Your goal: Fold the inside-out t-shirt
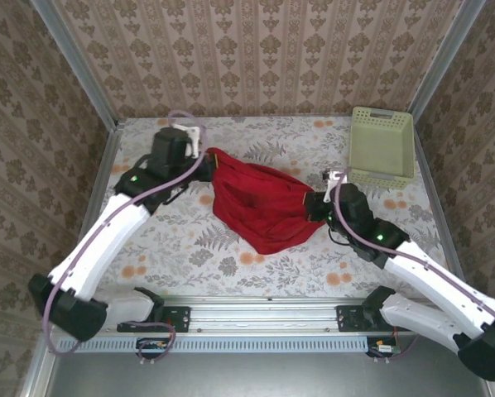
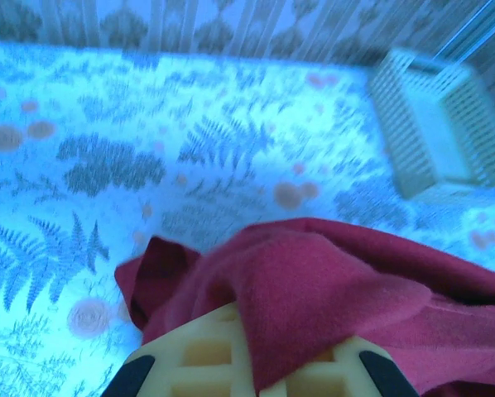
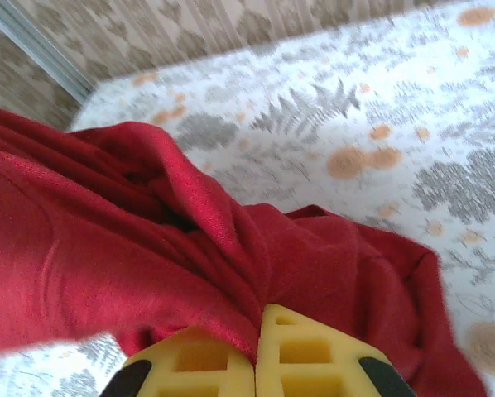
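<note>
Top external shows the inside-out t-shirt bunched in a red heap at the middle of the floral table, slung between both arms. The left end effector is pinched tight on its far-left corner, and the right end effector is pinched tight on its right edge. A pale basket sits in the far right corner, apart from the cloth.

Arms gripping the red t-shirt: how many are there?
2. The left fingers pinch the t-shirt at its far-left corner; the right fingers pinch its right edge, near the basket.
</note>
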Available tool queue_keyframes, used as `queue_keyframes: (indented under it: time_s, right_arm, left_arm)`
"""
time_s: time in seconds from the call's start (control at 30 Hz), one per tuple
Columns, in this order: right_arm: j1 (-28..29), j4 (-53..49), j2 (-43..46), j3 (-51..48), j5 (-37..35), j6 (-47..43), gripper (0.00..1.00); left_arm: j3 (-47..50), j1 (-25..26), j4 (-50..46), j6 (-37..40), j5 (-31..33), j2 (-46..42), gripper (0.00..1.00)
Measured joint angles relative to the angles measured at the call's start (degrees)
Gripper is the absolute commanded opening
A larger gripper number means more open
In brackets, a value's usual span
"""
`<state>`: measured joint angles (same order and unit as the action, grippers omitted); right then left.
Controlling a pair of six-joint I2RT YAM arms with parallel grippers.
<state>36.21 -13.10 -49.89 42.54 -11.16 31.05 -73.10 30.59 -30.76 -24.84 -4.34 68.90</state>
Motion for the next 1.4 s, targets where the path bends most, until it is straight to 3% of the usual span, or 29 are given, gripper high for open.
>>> queue_keyframes:
  time_s: [0.07, 0.17, 0.23, 0.33, 0.43, 0.57, 0.93, 1.0, 1.1, 1.27, 1.4]
  right_arm:
    - [0.3, 2.9, 1.8, -3.8, 1.4, 1.0, 0.09]
    - [2.1, 6.0, 0.7, -10.6, 2.6, 2.8, 0.29]
    - [4.6, 5.9, -3.3, -13.5, 2.6, 4.0, 0.50]
    - [6.6, 1.8, -7.7, -12.5, 2.5, 3.2, 0.68]
    - [7.1, -2.6, -10.3, -6.8, 1.9, 0.3, 0.77]
    - [8.3, -5.4, -15.7, 4.1, 1.2, -3.3, 0.78]
    - [11.2, -8.2, -42.0, 21.7, 1.6, -5.5, 0.76]
    - [11.6, -8.3, -46.2, 23.6, 1.7, -5.6, 0.71]
    - [11.8, -8.9, -51.5, 26.2, 1.1, -5.7, 0.56]
    - [11.3, -10.2, -55.0, 28.7, -1.3, -6.9, 0.13]
    - [10.9, -12.2, -53.0, 30.1, -3.8, -8.1, 0.00]
  left_arm:
    - [3.1, -1.7, 1.1, 0.0, -2.0, -1.4, 0.00]
    - [9.0, -2.6, 3.2, -0.2, -5.0, 1.3, 0.00]
    - [14.1, -2.9, 4.5, -0.7, -6.8, 4.7, 0.00]
    - [20.5, -2.9, 4.6, -1.0, -9.1, 6.4, 0.00]
    - [23.5, -2.8, 5.4, -1.1, -11.0, 5.9, 0.00]
    - [26.7, -2.5, 8.1, -1.3, -12.2, 2.4, 0.00]
    - [32.9, -2.6, 12.5, -4.3, -12.2, -0.2, 0.00]
    - [33.4, -2.7, 13.3, -4.8, -12.3, -0.6, 0.00]
    - [33.6, -3.0, 13.9, -5.2, -12.4, -1.4, 0.00]
    - [32.8, -3.8, 13.6, -5.3, -12.3, -1.7, 0.00]
    - [25.1, -6.8, 8.6, -4.2, -11.6, 1.2, 0.00]
